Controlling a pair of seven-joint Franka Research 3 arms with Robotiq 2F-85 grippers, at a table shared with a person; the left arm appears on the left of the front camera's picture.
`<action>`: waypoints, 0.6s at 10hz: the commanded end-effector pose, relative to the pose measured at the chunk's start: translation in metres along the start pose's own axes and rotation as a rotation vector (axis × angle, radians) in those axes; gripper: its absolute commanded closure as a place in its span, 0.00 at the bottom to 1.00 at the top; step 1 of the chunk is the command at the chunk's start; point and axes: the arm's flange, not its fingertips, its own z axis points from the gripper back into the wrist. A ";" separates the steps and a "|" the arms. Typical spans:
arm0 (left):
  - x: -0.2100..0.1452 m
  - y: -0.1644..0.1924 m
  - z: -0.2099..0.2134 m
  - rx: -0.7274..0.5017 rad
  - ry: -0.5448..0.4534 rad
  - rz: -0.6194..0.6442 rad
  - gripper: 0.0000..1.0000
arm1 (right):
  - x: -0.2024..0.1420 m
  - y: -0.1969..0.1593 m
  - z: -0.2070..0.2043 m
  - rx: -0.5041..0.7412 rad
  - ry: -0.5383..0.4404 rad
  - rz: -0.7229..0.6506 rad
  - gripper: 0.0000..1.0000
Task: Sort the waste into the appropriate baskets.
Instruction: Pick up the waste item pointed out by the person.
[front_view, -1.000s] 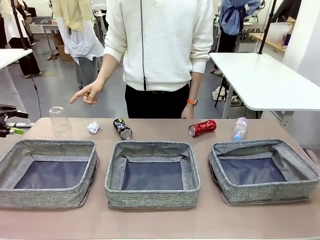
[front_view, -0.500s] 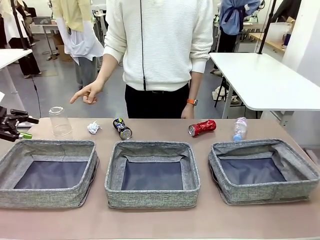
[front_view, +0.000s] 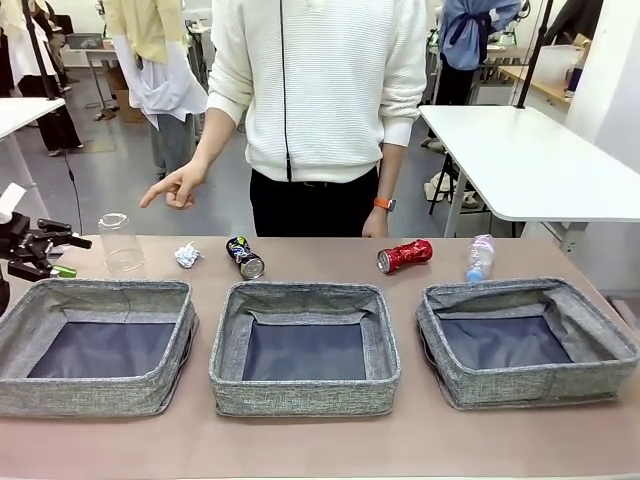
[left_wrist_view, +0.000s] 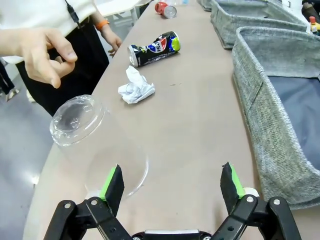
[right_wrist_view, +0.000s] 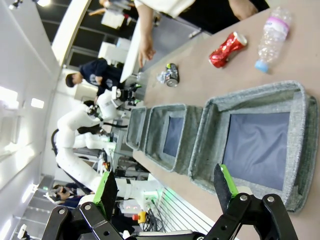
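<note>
Five bits of waste on the table (front_view: 420, 440), all beyond the middle basket (front_view: 305, 395): cup (front_view: 121, 242) and wad (front_view: 187, 255) off to its far left, dark can (front_view: 245, 257) just behind its left corner, red can (front_view: 404, 256) and bottle (front_view: 480, 257) back right. Left gripper (front_view: 72, 256) way left of that basket, fingers spread wide, gripping nothing, cup just ahead of them. Right gripper (right_wrist_view: 167, 187) up off to its right, spread wide too, nothing in it.

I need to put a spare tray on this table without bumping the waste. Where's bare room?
The near strip of tabletop in front of the three baskets is bare. So is the far strip between the dark can and the red can. The far left is crowded: clear cup, paper wad, left gripper. Gaps between baskets are narrow.
</note>
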 end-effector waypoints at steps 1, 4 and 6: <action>-0.007 0.007 -0.001 -0.008 -0.001 -0.036 0.00 | 0.004 0.002 0.000 0.014 -0.014 0.028 0.00; -0.027 0.031 -0.009 0.086 0.001 -0.145 0.00 | 0.004 0.002 0.000 0.014 -0.014 0.028 0.00; -0.030 0.046 -0.007 0.103 -0.032 -0.128 0.00 | 0.004 0.002 0.000 0.014 -0.014 0.028 0.00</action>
